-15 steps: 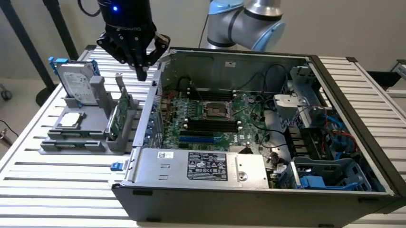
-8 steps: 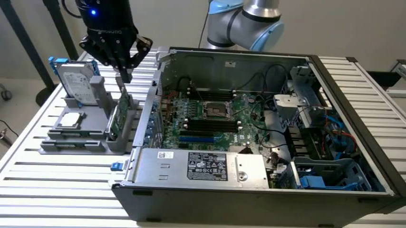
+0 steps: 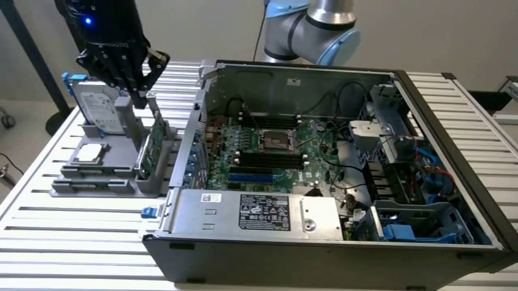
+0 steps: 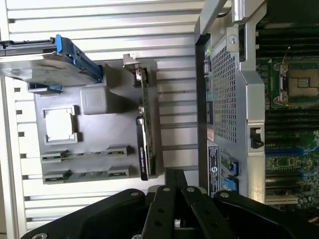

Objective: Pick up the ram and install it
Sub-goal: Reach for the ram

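Gripper: fingers pressed together, nothing visibly between them; gripper [image 3: 139,97] [image 4: 172,173] hangs above the grey holder [image 3: 113,182] [image 4: 99,134], clear of everything on it.

Ram: judged to be the green stick with dark chips [image 3: 149,159] [image 4: 143,149], standing on edge in the holder along its front edge in the exterior view; not yet lifted.

Neighbour: green card [image 3: 160,130] [image 4: 144,89] with a metal bracket, along the side nearest the case, at right angles to the ram; easy to mistake for it.

Step in hand: reaching for the ram. Best done by spreading the fingers, centring over the stick's top edge, coming straight down and pinching the flat faces at mid-length, away from the card.

Lift: straight up out of the holder, no twist, so the stick does not bind.

Edges: case wall just beside the green card with the bracket; hard drive [image 3: 101,106] upright at the holder's far end in the exterior view.

Open room: plenty above the holder; inside the case, black slots [image 3: 267,160] lie between the socket and the cables, with a clear drop from above.
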`<state>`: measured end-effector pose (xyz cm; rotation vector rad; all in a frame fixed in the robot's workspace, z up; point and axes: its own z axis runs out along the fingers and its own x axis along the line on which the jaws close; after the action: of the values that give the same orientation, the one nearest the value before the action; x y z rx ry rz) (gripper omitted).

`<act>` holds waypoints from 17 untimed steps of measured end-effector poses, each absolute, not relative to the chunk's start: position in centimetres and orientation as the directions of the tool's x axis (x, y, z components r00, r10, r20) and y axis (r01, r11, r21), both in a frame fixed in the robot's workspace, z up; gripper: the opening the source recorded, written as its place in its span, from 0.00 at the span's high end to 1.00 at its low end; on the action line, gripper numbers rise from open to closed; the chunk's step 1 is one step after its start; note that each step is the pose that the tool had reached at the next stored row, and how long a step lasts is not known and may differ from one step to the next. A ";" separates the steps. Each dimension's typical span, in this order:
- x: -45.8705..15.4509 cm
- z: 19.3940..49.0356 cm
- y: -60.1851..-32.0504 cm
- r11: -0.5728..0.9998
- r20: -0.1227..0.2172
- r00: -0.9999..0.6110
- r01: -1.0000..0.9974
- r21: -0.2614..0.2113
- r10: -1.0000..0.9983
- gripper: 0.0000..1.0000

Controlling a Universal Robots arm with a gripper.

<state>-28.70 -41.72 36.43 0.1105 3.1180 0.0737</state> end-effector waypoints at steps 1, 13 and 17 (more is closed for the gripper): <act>-29.2 36.3 -41.7 0.996 -0.019 -0.997 0.070 0.048 0.071 0.89; -34.6 35.1 -41.7 0.996 -0.019 -0.997 0.070 0.047 0.071 0.89; -36.4 34.7 -41.7 0.996 -0.019 -0.997 0.070 0.047 0.071 0.89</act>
<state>-36.40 -41.72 34.65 0.1104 3.1180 0.0722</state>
